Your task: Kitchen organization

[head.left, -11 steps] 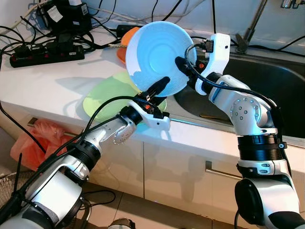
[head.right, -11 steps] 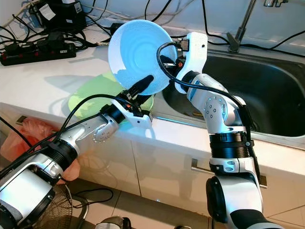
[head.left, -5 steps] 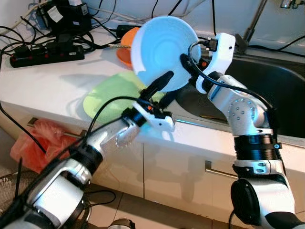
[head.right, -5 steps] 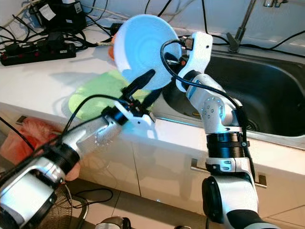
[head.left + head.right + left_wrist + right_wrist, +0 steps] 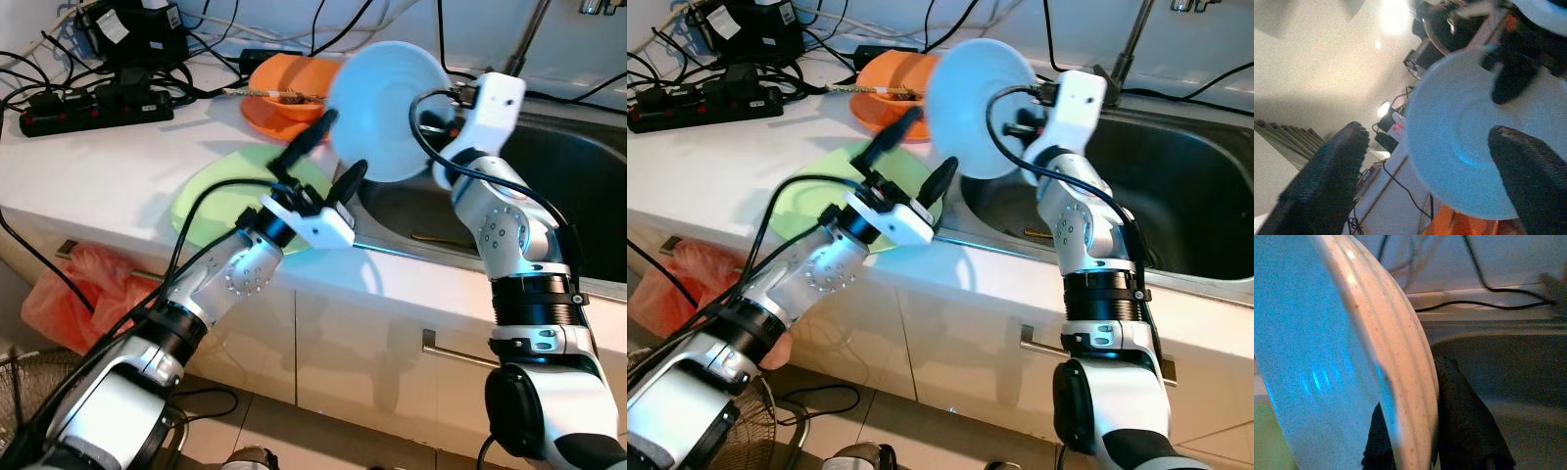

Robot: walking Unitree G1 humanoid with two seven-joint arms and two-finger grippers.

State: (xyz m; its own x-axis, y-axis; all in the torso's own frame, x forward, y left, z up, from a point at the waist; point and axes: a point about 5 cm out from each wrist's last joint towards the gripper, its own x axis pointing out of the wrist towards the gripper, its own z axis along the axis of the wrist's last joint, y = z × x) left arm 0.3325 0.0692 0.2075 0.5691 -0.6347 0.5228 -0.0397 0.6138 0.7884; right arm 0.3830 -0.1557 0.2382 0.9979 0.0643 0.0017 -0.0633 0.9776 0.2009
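A light blue plate (image 5: pixel 382 117) is held tilted on edge in the air over the sink's left rim. My right gripper (image 5: pixel 424 110) is shut on the plate's right rim, and its black fingers (image 5: pixel 1462 421) clamp the edge close up. My left gripper (image 5: pixel 347 141) stands open just left of and below the plate, not touching it. Its two fingers (image 5: pixel 1327 186) spread wide on either side of the blue plate (image 5: pixel 1469 147) in the left wrist view. A green plate (image 5: pixel 235 191) lies flat on the white counter under my left arm.
An orange plate (image 5: pixel 284 98) with a stick-like thing across it sits behind the green one. A steel sink (image 5: pixel 558 186) with a tap is on the right. A power strip (image 5: pixel 98 110) and cables crowd the back left. A red bag (image 5: pixel 73 294) hangs from a cabinet handle.
My right gripper has carried the blue plate to the right, towards the sink, uncovering the orange plate. My left gripper has come off the plate's lower edge and stands open.
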